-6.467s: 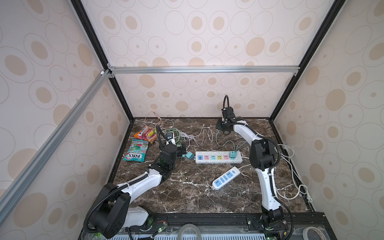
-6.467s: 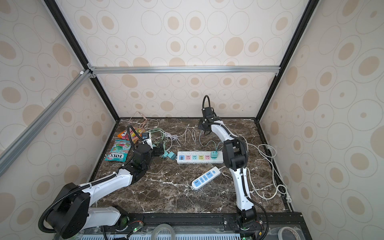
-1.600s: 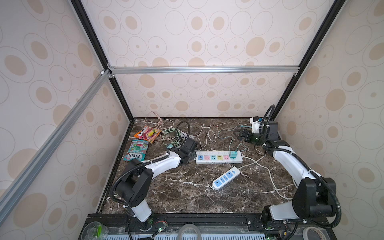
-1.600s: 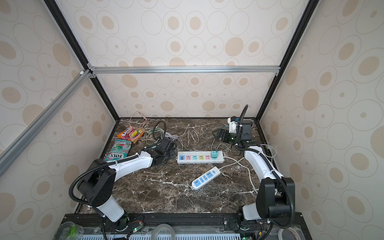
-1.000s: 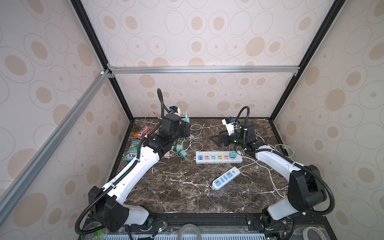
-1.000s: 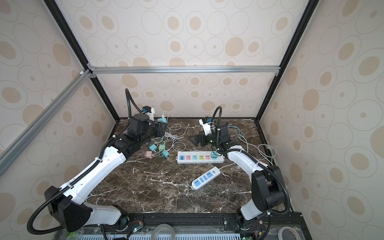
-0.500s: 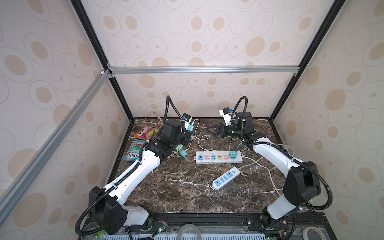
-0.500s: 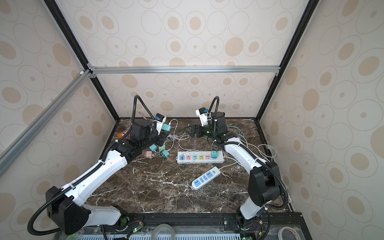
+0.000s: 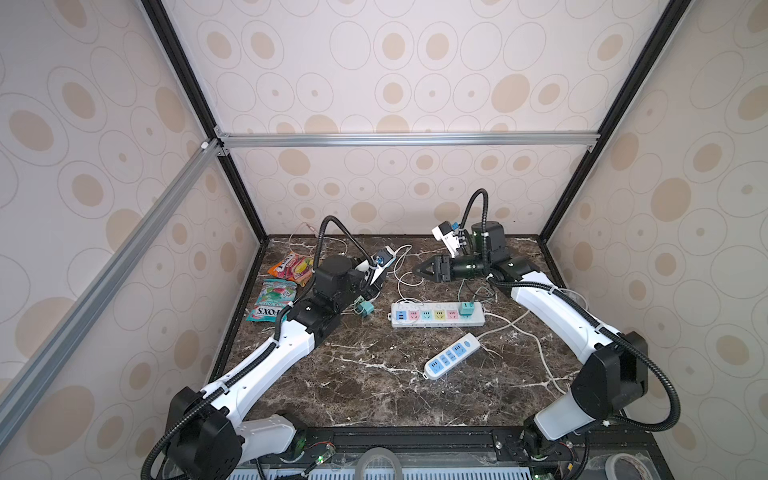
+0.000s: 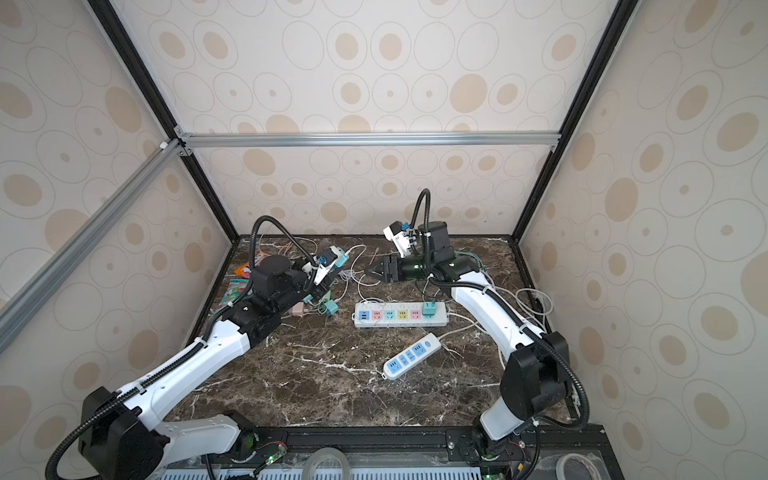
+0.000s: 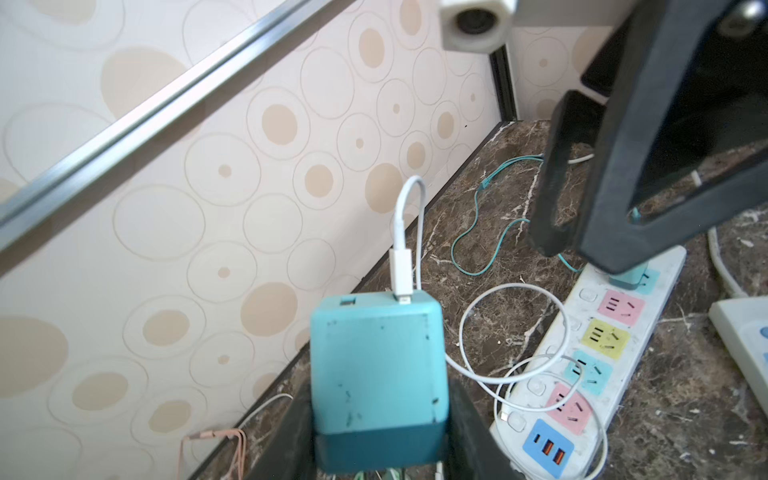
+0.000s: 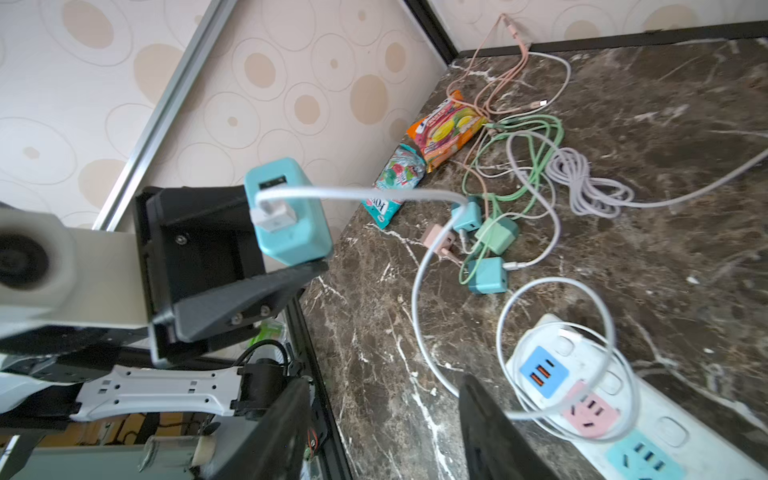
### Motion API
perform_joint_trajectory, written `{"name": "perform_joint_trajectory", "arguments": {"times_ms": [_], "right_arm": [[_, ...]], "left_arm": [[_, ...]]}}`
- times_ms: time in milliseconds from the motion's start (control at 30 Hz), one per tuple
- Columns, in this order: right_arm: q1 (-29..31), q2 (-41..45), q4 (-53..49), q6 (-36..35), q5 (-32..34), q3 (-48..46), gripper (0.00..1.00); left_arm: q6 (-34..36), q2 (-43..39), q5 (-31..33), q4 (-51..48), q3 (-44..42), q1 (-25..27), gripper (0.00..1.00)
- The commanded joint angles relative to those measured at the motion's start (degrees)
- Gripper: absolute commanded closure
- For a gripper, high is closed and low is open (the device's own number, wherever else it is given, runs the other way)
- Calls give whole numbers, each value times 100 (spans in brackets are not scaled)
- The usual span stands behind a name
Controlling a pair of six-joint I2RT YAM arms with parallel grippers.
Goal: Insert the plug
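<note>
Your left claw [image 11: 378, 399] has lifted the teal charger [image 11: 378, 365], clamped | right claw [image 12: 386, 382], half-open and empty, swings to face it | handover likely; power strip [image 9: 440, 323] waits.

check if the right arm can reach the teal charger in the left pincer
Probably yes: the right pincer faces the teal charger across open air; only its white cable hangs between them.

Robotics lab booth, aluminium frame bar [image 9: 407, 139], patterned wall panels [image 9: 374, 62], marble-look tabletop [image 9: 374, 386], left arm [image 9: 270, 357], right arm [image 9: 557, 316]
</note>
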State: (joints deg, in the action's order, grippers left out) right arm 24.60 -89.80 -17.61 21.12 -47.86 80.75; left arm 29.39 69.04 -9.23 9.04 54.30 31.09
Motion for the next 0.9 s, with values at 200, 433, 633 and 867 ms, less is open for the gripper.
{"name": "perform_joint_trajectory", "arguments": {"times_ms": [200,433,633,867], "right_arm": [[281,129,-6,-295,-263,239,44],[494,279,911,-464,-400,-39,44],[607,222,906,-868,-262,50,47],[651,77,222,-1202,4,456,58]], "left_arm": [[1914,-549,-888,1113,-612,190,100],[2296,-558,-762,793,-615,278,100],[2394,-548,-742,740,-588,298,100],[2436,-523,-644,740,-561,319,100]]}}
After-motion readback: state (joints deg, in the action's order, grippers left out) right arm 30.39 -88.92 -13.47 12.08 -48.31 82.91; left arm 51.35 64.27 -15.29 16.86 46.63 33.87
